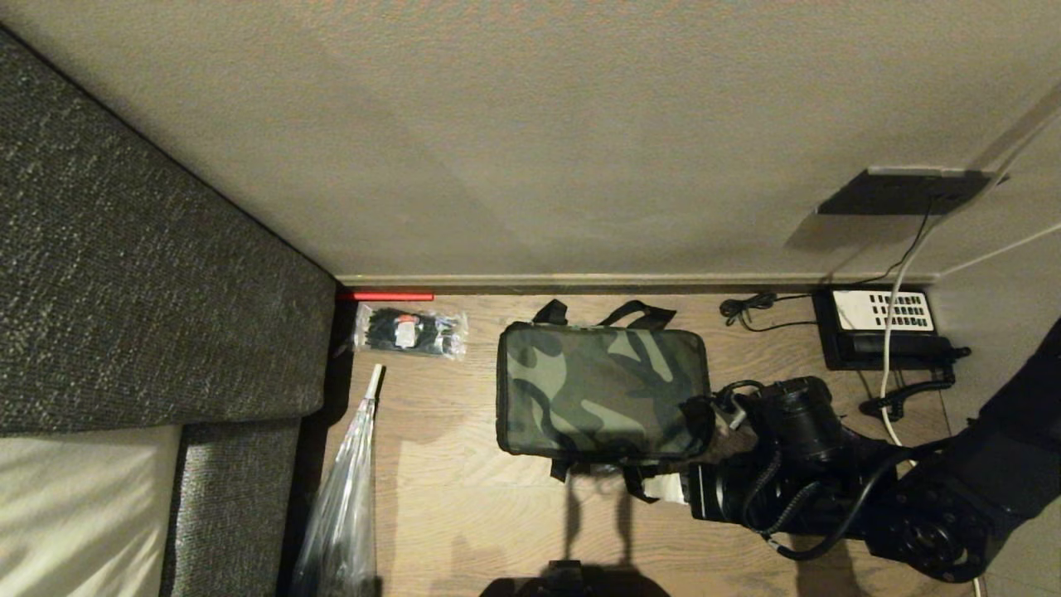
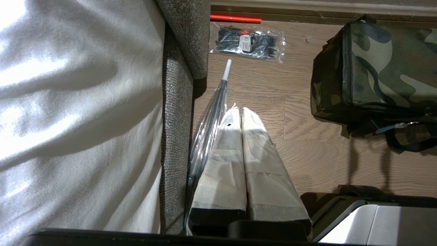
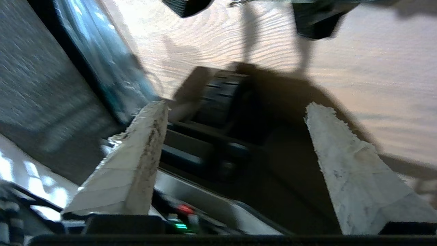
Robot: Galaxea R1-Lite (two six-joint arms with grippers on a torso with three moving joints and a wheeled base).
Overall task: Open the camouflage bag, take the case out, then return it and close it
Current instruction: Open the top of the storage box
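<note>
Camouflage bag sits lid-down shut on the floor, near the wall. Right end effector spread wide, empty, beside it; left end effector pressed together.

Right arm over camouflage bag's corner

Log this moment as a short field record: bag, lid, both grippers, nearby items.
bag: camouflage bag on the wooden floor, near the wall
lid: shut, case not visible
right gripper: open, holding nothing; arm at the bag's right end
left gripper: shut, empty, parked beside the sofa
nearby: clear packet of black items left of the bag; black telephone to its right
</note>
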